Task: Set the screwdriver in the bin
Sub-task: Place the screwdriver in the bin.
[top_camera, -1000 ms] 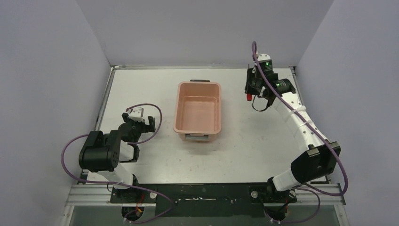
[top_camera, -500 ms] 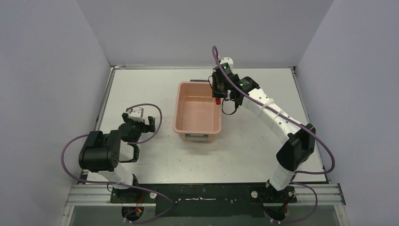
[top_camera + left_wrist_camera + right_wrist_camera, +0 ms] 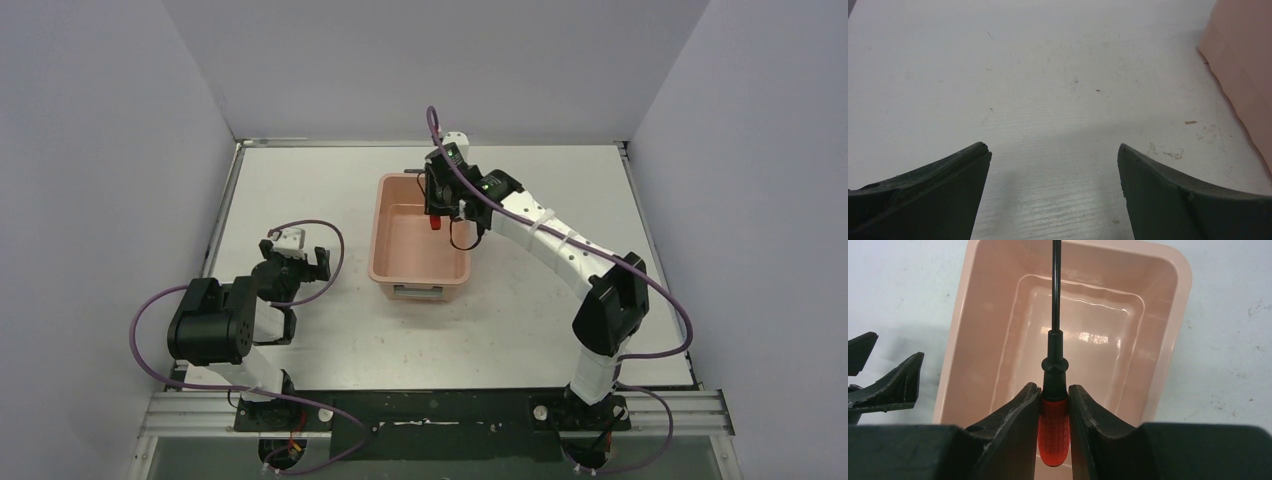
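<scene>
Having swung in from the far right, the right hand [image 3: 1054, 390] is hovering over the salmon-pink bin [image 3: 1168, 330], pinching the red-handled screwdriver [image 3: 1054, 427] above its interior, so release looks due next.

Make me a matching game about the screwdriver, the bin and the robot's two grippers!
Things:
1. screwdriver
2. bin
3. left gripper
4. right gripper

States:
A. open, over the table
B. pink, nothing lying inside
C. shut, above the bin
D. held by its red handle

Pairs: 1-D, 2-B, 3-A, 4-C
</scene>
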